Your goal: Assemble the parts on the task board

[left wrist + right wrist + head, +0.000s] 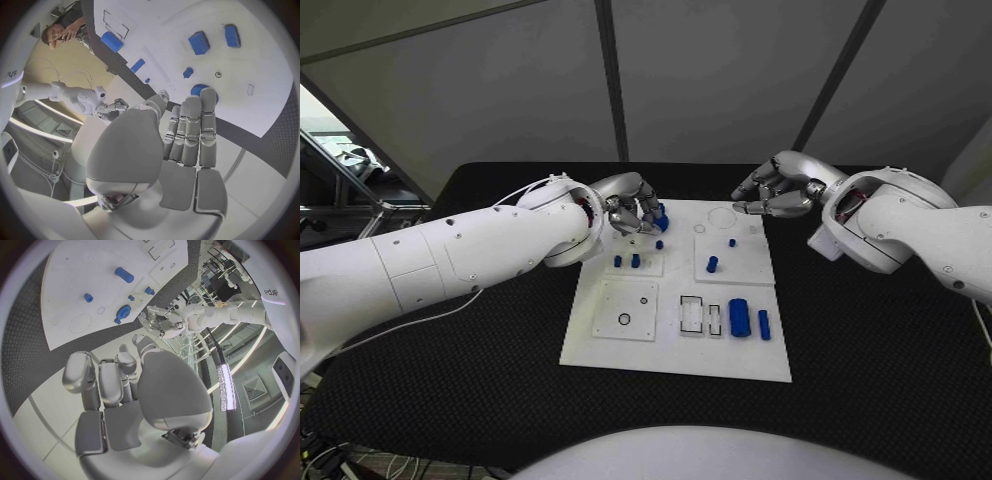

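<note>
Task board [678,345]: white plate at mid-worktop [877,360].
Parts: blue cylinder [738,317] and rod [764,323] at near right; pegs [713,264] mid-board.
Left hand [632,208]: at far-left corner, fingers near a blue part [661,216]; grip cannot be told.
Right hand [779,190]: fingers curled, above far-right corner, holding nothing.

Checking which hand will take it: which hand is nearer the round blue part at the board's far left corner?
Left. The left hand hangs right at the round blue part; the right hand hovers beyond the task board's far right corner.
</note>
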Controlling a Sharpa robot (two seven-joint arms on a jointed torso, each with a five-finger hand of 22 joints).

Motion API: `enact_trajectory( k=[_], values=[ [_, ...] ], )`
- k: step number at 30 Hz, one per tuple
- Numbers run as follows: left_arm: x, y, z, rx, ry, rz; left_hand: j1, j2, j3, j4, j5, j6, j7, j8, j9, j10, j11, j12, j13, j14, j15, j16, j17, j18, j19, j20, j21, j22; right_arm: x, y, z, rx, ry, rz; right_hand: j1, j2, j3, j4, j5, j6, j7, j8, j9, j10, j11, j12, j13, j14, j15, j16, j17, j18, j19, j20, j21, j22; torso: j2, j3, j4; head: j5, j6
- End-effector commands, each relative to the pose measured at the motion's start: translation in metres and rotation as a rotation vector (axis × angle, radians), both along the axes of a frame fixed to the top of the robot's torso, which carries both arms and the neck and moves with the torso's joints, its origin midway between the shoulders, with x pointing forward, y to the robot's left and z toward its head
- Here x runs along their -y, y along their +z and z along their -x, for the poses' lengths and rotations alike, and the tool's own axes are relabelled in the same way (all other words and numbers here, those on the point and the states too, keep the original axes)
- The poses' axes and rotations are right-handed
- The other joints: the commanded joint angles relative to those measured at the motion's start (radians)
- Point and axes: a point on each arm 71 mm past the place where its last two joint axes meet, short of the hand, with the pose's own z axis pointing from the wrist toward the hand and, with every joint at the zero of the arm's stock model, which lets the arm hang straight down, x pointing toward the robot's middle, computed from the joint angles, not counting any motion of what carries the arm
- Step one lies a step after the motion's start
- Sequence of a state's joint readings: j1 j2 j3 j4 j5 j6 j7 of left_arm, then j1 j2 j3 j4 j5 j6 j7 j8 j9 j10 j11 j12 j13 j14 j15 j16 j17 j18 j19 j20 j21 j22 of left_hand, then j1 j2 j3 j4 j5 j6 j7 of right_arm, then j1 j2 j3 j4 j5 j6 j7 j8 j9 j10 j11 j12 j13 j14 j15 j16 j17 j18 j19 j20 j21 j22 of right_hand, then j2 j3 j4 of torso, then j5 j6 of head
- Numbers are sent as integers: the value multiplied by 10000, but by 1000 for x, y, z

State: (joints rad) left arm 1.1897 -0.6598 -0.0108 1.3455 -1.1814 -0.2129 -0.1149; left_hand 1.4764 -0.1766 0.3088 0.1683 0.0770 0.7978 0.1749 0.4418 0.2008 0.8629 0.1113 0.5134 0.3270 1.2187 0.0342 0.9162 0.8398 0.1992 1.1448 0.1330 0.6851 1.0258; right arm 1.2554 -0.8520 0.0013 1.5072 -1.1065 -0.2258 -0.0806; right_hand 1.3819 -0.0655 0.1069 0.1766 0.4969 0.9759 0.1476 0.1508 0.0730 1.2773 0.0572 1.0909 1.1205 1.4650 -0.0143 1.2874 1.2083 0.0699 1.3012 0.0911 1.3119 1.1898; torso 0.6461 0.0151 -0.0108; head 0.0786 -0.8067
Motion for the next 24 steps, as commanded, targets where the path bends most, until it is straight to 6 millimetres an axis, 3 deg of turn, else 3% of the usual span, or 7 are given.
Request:
enact_trajectory(
  k=[1,8,14,24],
  values=[
    [7,3,1,1171,-826,-675,-45,-91,-132,-38,-20,365,-77,-315,-322,320,-56,-295,-450,632,-70,941,572,-483,810,-50,1285,789,-2,2,0,100,108,-41,-11,-81,9,75,59,-76,-22,51,-16,-36,-22,6,1,330,-52,-48,9,172,66,10,-25,16,2,5,3,-2,-7],
    [15,-7,-1,1183,-1206,-1566,-58,-63,-209,-134,-10,835,-179,-894,-800,675,-124,-832,-1175,1216,-130,1903,914,-754,1670,-137,2787,1777,-3,2,1,103,122,-48,-11,-81,9,75,59,-76,-22,51,-16,-36,-22,6,1,330,-52,-48,9,172,66,10,-25,16,5,-7,0,-47,-14],
    [18,-13,-5,1015,-1290,-2113,-86,-61,-183,-197,-6,1109,-223,-1238,-1022,943,-160,-1133,-1562,1799,-191,2825,1617,-988,2335,-191,4090,2613,-3,2,1,104,139,-53,-11,-81,9,75,59,-76,-22,51,-16,-36,-22,6,1,330,-52,-48,9,172,66,10,-25,16,-2,2,2,-64,-31],
    [28,-20,-8,770,-1460,-2472,-115,-9,-113,-243,4,1364,-291,-1526,-1170,1173,-214,-1423,-1876,2147,-250,3332,1950,-1112,2701,-247,4787,3073,-5,2,1,100,183,-64,-11,-81,9,75,59,-76,-22,51,-16,-36,-22,6,1,330,-52,-48,9,172,66,10,-25,16,-2,3,5,-86,-54]
  ],
)
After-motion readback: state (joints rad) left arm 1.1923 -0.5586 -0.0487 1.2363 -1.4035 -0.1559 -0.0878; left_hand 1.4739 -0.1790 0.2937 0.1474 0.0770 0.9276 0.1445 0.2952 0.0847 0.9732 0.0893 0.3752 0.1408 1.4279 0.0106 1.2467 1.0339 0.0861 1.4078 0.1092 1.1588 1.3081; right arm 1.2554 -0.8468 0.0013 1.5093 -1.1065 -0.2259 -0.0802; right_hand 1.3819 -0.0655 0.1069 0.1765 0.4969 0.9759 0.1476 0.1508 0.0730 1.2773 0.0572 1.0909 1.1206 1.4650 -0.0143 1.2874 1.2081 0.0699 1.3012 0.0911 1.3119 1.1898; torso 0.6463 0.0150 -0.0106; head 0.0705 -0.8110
